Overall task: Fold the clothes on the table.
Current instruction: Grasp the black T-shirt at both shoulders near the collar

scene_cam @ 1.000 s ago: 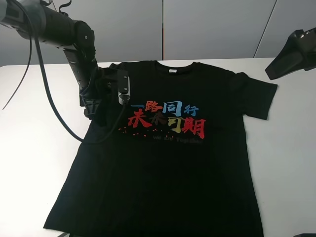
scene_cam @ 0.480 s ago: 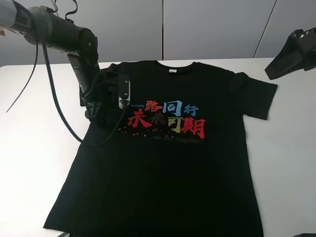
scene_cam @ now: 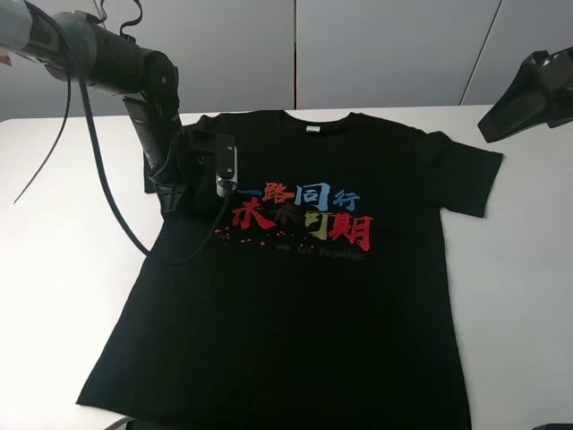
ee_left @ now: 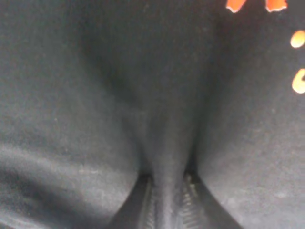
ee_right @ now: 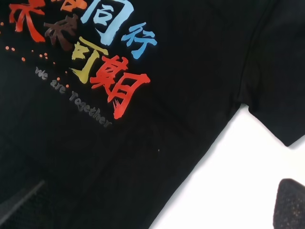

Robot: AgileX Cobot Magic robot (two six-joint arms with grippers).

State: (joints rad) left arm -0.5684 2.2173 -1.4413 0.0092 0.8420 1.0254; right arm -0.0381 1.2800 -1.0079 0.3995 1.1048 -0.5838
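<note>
In the exterior high view, the black T-shirt [scene_cam: 304, 269] is seen spread flat, front up, on the white table [scene_cam: 54, 269], with its collar at the far edge and its hem at the near one. The left arm [scene_cam: 152, 98] is lowered onto the shirt's side near the armpit on the left of the view, beside the printed characters [scene_cam: 304, 215]. The right arm [scene_cam: 533, 94] is held high and well apart from the cloth.

In the left wrist view, a ridge of black fabric is seen pinched upward between the left jaws, so they are judged to be clamped on the shirt.

In the right wrist view, the chest print and one sleeve [ee_right: 281, 86] are shown lying flat against bare table. The right jaws are spread apart and nothing is held.

The first fold is judged to be only begun. A grip by the right jaws on the other side of the shirt is called for next, with the rest of the cloth kept flat.
</note>
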